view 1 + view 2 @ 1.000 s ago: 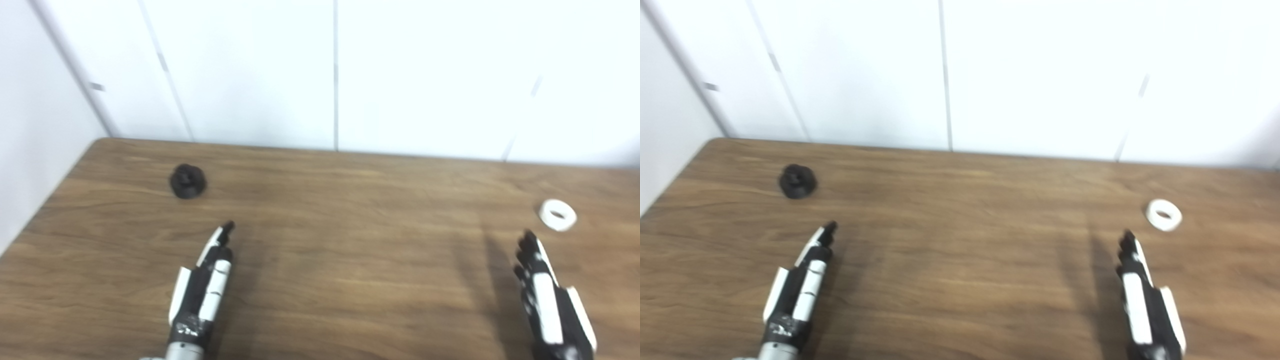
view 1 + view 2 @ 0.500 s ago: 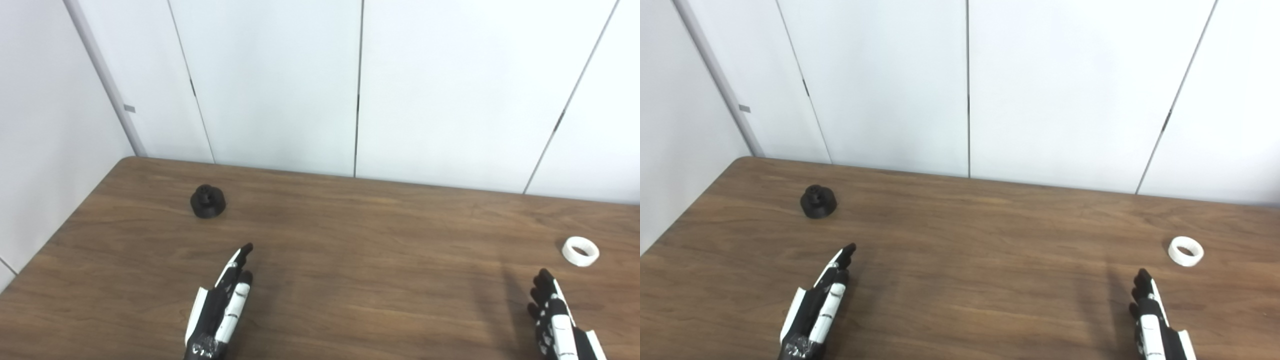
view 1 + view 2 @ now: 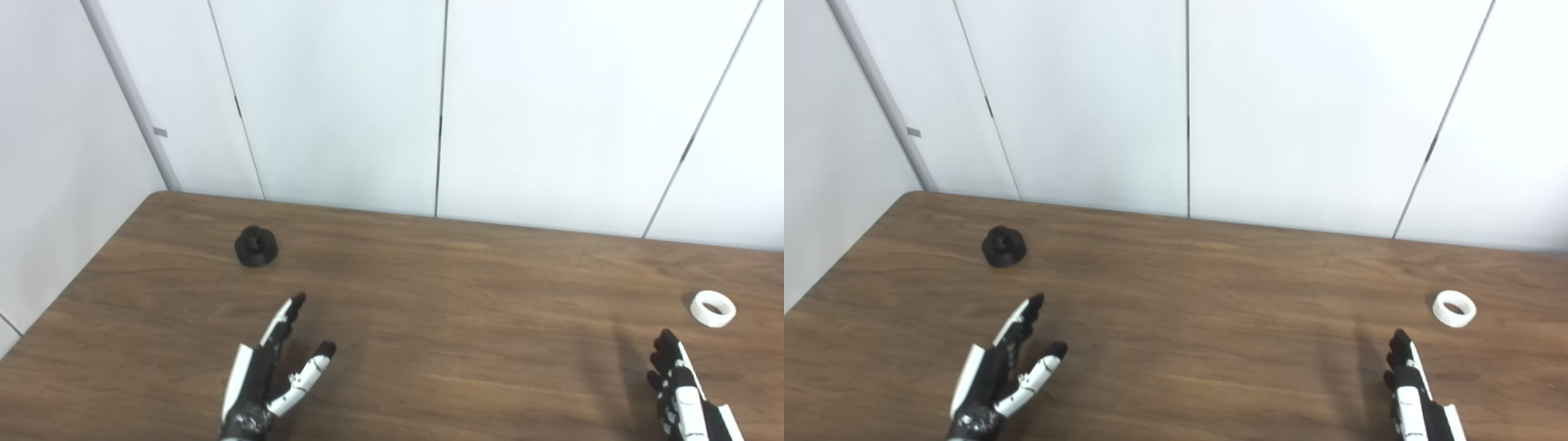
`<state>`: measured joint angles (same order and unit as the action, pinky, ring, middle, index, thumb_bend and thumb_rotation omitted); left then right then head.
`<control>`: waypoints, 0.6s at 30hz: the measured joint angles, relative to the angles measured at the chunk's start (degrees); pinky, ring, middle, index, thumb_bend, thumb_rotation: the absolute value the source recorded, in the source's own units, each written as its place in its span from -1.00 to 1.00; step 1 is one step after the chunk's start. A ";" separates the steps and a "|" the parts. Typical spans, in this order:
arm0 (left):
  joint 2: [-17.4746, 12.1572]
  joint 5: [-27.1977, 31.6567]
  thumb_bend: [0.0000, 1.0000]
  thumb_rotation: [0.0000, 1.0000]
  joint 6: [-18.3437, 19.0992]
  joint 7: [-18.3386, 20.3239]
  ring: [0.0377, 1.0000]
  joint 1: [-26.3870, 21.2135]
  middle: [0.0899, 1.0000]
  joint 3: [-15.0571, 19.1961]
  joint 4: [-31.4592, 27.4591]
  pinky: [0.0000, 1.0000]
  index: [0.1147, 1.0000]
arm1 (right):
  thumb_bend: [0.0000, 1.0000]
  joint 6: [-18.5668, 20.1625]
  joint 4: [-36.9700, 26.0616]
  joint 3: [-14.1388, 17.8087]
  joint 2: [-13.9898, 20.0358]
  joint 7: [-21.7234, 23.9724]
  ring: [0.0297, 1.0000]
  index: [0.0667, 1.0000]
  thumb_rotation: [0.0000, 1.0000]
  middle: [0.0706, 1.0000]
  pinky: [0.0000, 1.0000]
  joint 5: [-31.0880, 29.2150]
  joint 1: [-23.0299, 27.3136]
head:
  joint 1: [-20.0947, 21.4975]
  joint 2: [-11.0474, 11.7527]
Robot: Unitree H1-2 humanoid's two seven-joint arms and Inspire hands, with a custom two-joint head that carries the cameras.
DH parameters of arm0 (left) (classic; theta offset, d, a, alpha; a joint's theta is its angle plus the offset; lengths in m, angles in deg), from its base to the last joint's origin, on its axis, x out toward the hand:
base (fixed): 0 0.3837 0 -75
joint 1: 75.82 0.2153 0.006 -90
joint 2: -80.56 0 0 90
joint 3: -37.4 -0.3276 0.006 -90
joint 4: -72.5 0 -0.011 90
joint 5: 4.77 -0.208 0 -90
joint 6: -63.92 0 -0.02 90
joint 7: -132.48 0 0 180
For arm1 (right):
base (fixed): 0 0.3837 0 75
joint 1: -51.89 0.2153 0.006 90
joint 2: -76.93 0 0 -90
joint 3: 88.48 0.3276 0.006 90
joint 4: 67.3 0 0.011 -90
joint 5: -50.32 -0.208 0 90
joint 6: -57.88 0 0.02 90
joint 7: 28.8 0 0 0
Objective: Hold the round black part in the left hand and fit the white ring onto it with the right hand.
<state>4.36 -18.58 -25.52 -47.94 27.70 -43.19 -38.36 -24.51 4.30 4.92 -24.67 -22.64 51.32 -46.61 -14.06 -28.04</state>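
Left robot hand (image 3: 269,373) low at about 7 o'clock in the scene, over the table (image 3: 441,343), palm edge-on, fingers (image 3: 283,314) stretched toward 12 o'clock and thumb swung out toward 2 o'clock: spread wide, holding nothing, touching neither part. Right robot hand (image 3: 683,392) at about 5 o'clock, cut off by the lower edge of both views, fingers straight and lying close side by side, pointed toward 12 o'clock; nothing between them, thumb not clear enough to place.

Round black part (image 3: 256,246) on the table at about 11 o'clock from the left robot hand, well apart from the fingertips, sitting flat with a smaller raised hub on top and a wider base beneath. White ring (image 3: 712,308) on the table at about 1 o'clock from the right robot hand, near but not touching, lying flat with its hole facing up.

The two parts far apart, black one toward 10 o'clock of the table, white one toward 3 o'clock, bare brown wood grain between. Beyond the far edge of the table, at 12 o'clock, white wall panels (image 3: 343,98) split by thin dark vertical seams.
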 measured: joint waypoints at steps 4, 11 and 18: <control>-1.39 -2.87 0.75 -0.50 4.13 -0.34 0.95 -1.46 0.89 1.64 -2.41 0.97 0.83 | -0.12 0.03 -0.05 0.01 -0.04 0.00 1.00 1.00 1.00 1.00 1.00 0.01 -0.26 | 0.17 -0.17; -9.52 -9.49 0.94 -0.49 11.76 -0.39 0.92 -6.19 0.90 3.99 -3.16 0.89 0.81 | -0.14 0.76 -1.13 -0.34 0.03 -0.04 1.00 1.00 1.00 1.00 1.00 0.59 -0.37 | 0.52 -0.35; -15.05 -11.68 0.94 -0.42 17.37 -0.34 1.00 -13.49 0.93 4.96 0.83 1.00 0.79 | -0.23 0.94 -1.16 -0.60 -0.01 -0.07 1.00 1.00 1.00 1.00 1.00 1.25 -0.36 | 0.70 -0.70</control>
<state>-10.69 -30.26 -8.15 -48.28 14.21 -38.23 -37.53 -23.57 3.15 4.32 -24.68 -22.71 52.57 -46.97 -13.36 -28.74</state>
